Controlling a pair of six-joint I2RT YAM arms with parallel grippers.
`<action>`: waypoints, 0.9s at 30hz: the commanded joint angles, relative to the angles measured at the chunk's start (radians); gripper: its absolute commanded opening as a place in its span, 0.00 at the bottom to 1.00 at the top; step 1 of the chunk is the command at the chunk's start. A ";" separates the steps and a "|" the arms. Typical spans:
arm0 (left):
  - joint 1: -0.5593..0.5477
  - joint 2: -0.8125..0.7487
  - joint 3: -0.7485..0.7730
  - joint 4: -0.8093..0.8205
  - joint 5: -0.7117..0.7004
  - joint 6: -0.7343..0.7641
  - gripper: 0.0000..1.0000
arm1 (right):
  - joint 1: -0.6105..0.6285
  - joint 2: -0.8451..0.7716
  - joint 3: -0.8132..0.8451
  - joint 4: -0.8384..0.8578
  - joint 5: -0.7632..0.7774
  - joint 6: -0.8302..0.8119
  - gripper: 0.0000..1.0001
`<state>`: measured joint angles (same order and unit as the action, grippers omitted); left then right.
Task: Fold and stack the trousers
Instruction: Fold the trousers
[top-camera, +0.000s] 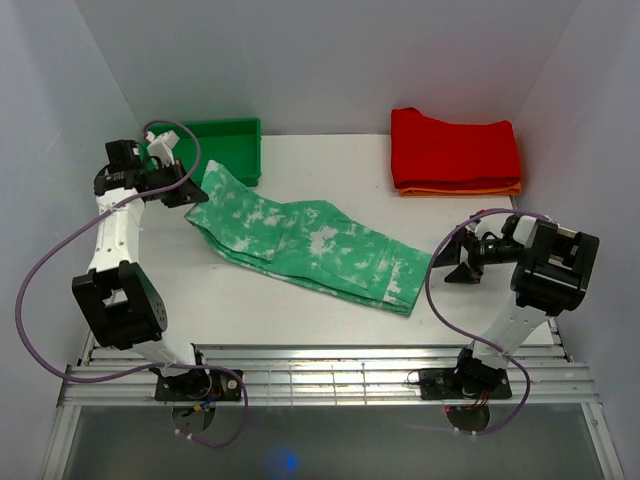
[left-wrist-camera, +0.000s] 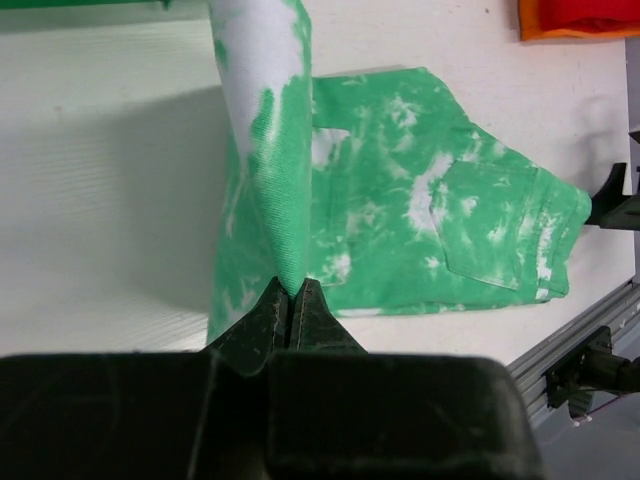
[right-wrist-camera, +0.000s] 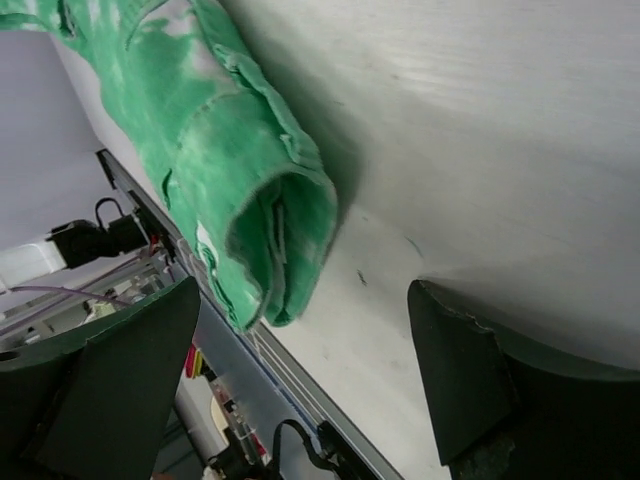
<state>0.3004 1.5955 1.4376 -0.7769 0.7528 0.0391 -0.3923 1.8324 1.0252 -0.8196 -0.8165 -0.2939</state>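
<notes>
The trousers (top-camera: 300, 240), mint green with white blotches, lie folded lengthwise in a diagonal strip from back left to front right on the white table. My left gripper (top-camera: 188, 192) is at their back-left end. In the left wrist view it (left-wrist-camera: 290, 290) is shut on a raised fold of the trousers (left-wrist-camera: 420, 210), which rises tautly from the fingertips. My right gripper (top-camera: 455, 262) hovers just right of the front-right end and is open. In the right wrist view it (right-wrist-camera: 300, 345) holds nothing, with the rolled end of the trousers (right-wrist-camera: 240, 190) ahead of the left finger (right-wrist-camera: 130, 370).
A green bin (top-camera: 235, 135) stands at the back left, just behind the left gripper. A folded red garment (top-camera: 455, 148) lies on an orange one (top-camera: 460, 189) at the back right. Metal rails (top-camera: 320, 375) run along the table's near edge.
</notes>
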 joint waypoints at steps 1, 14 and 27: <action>-0.093 -0.077 0.029 0.024 -0.104 -0.113 0.00 | 0.062 -0.005 -0.054 0.123 -0.032 0.082 0.90; -0.469 -0.078 -0.016 0.125 -0.251 -0.315 0.00 | 0.225 0.036 -0.154 0.349 -0.085 0.236 0.12; -0.920 0.154 0.018 0.324 -0.411 -0.567 0.00 | 0.267 0.054 -0.142 0.427 -0.133 0.282 0.08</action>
<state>-0.5713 1.7035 1.4166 -0.5270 0.3733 -0.4267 -0.1417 1.8740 0.8730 -0.4568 -0.9314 -0.0273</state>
